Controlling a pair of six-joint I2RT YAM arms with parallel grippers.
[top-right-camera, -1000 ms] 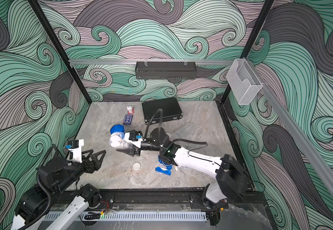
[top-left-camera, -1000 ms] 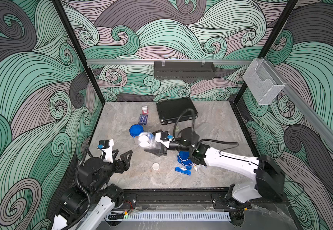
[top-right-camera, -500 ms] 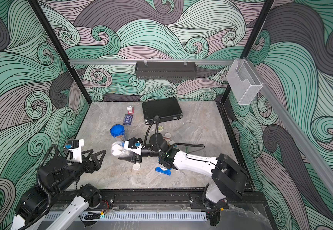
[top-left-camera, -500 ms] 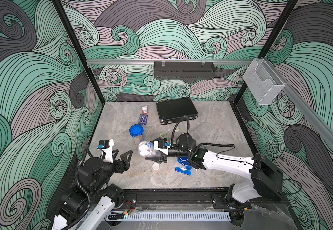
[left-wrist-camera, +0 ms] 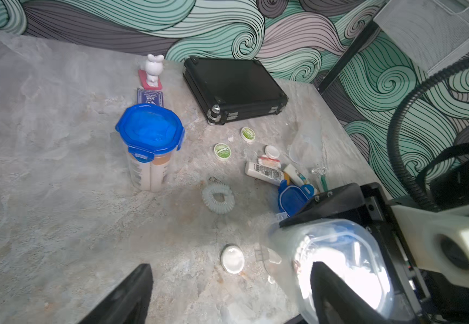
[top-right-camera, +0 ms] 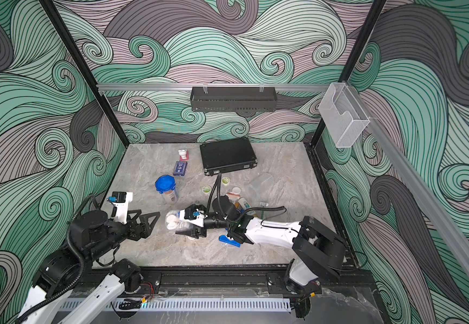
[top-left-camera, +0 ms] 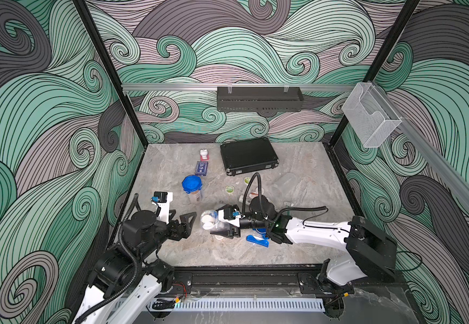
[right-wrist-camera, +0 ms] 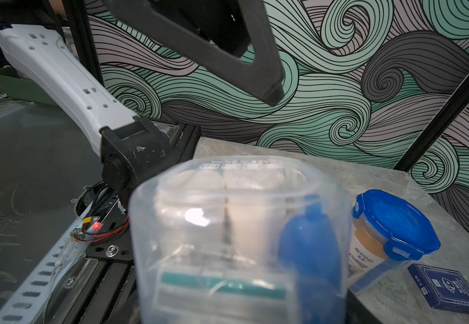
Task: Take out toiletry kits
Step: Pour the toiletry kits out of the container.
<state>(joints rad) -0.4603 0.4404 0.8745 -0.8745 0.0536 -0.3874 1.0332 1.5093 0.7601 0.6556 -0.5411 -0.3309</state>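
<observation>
Item 1. Open tumbler (top-left-camera: 209,220) (right-wrist-camera: 238,238): clear, lidless, held on its side in the air above the bench, base toward the left arm. It contained white bottles, a blue piece and a green-striped razor. It was clamped around its body by the right hand (top-left-camera: 219,223), whose fingers were closed on its walls.

Item 2. Left hand (top-left-camera: 181,221): spread wide and empty, just beside the open tumbler's base. Whether a finger touched it could not be told.

Item 3. Lidded tumbler (top-left-camera: 192,188) (left-wrist-camera: 149,146): upright, blue clip lid on and bottles inside, left of the bench's centre.

Item 4. Empty tumbler (left-wrist-camera: 306,146): clear, on its side, toward the right edge.

Item 5. Loose pieces between the empty tumbler and the right arm: a white bottle (left-wrist-camera: 264,171), a small tube (left-wrist-camera: 295,175), a razor (left-wrist-camera: 321,176) and a blue lid (left-wrist-camera: 292,196).

Item 6. Two green-topped tins (left-wrist-camera: 222,151), a coiled ring (left-wrist-camera: 217,195) and a white cap (left-wrist-camera: 232,258) lay apart on the bench (top-left-camera: 227,252).

Item 7. Black briefcase (top-left-camera: 248,155): shut, at the back edge. A card box (top-left-camera: 201,168) and a rabbit figure (top-left-camera: 203,154) lay to its left.
</observation>
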